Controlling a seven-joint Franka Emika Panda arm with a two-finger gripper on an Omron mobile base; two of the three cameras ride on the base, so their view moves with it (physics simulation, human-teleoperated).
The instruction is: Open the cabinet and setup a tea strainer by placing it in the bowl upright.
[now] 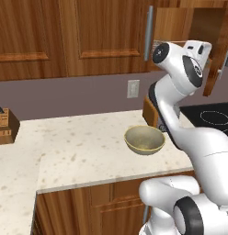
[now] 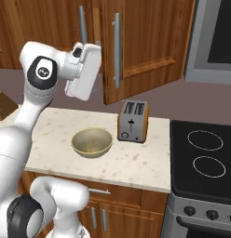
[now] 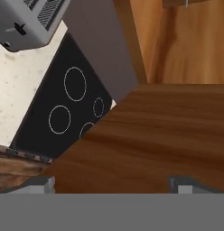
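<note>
The cabinet [image 1: 102, 32] hangs on the wall above the counter, and its right-hand door [image 2: 145, 46] stands swung open with its silver bar handle [image 2: 117, 51] facing outward. My arm is raised, with the hand [image 2: 84, 69] up beside that open door, level with the cabinet's lower edge. In the hand view my gripper [image 3: 111, 186] is open, its fingertips [image 3: 39, 184] far apart with nothing between them, close to a reddish-brown wood panel [image 3: 154, 135]. The olive-tan bowl [image 1: 144, 140] sits upright on the counter below. The tea strainer is out of view.
A silver and orange toaster [image 2: 133, 121] stands just behind the bowl. A black stove top [image 2: 206, 153] lies to the right of the counter. A knife block [image 1: 5, 126] sits at the far left, and an outlet [image 1: 133, 88] is on the wall.
</note>
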